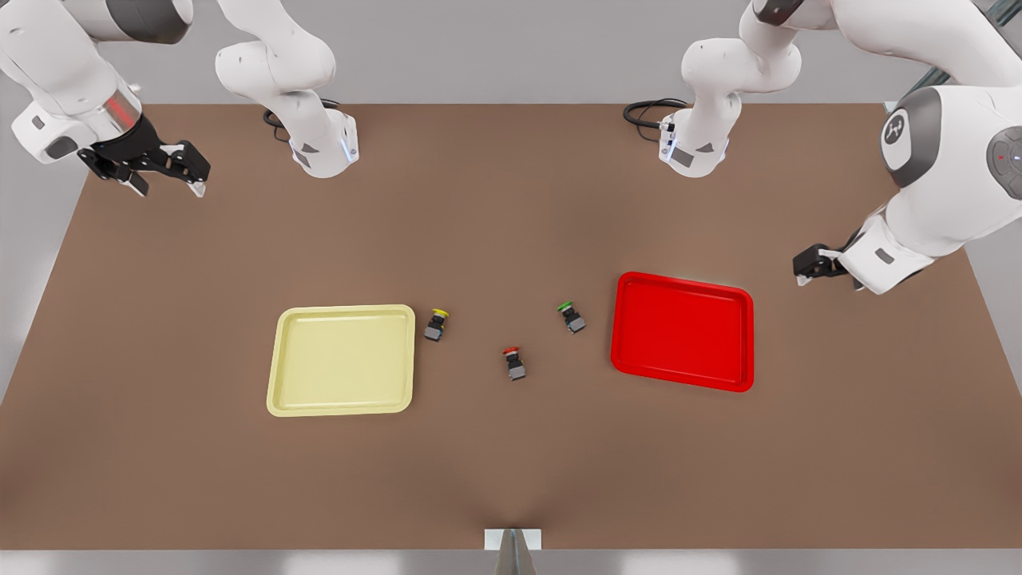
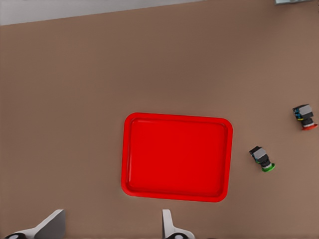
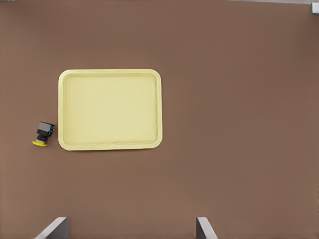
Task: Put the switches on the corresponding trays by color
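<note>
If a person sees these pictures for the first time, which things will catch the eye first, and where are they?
First come the two shallow plastic trays on the brown table: the bright red tray toward the front view's right and the pale yellow tray toward its left. Between them lie three tiny push-button switches: the yellow-capped switch beside the yellow tray, the red-capped switch in the middle, the green-capped switch near the red tray. Both pincers wait open, the left pincer near the red tray, the right pincer near the yellow one.

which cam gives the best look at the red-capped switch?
Front view: the red-capped switch sits whole on the table, between both trays. Left wrist view catches it at the frame edge, farther off.
</note>
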